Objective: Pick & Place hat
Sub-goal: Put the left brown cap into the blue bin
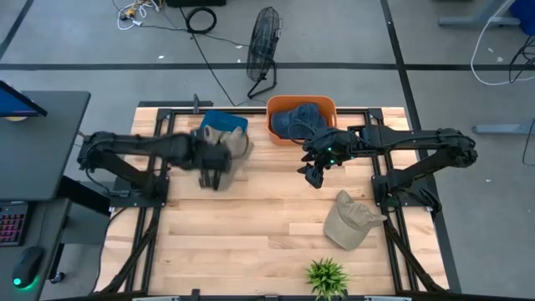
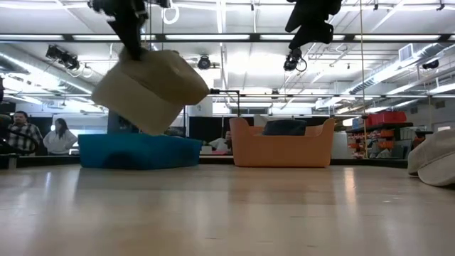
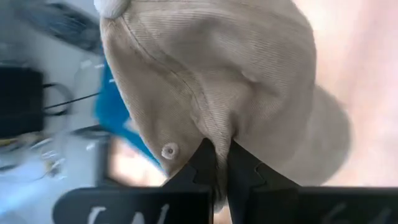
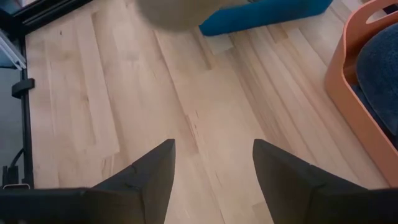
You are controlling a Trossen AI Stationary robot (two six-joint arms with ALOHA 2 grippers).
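Note:
A beige corduroy cap (image 1: 231,144) hangs in my left gripper (image 1: 211,177), high above the table beside the blue bin (image 1: 224,122); the low view shows the cap (image 2: 151,89) lifted clear over the blue bin (image 2: 138,151). My right gripper (image 1: 312,176) hovers open over bare wood, near the orange bin (image 1: 301,106), which holds dark blue hats (image 1: 298,120). A second beige cap (image 1: 351,220) lies on the table near the right edge. My left gripper is shut on the beige cap, pinching a fold of its corduroy crown (image 3: 219,127) between the two fingers (image 3: 200,163). The cap is lifted clear of the table and hangs tilted below the gripper (image 2: 129,28).
A small green plant (image 1: 327,277) stands at the table's near edge. The blue and orange bins sit side by side at the far edge. Bare wood (image 1: 251,226) lies across the middle. People (image 2: 25,135) show in the room beyond the table.

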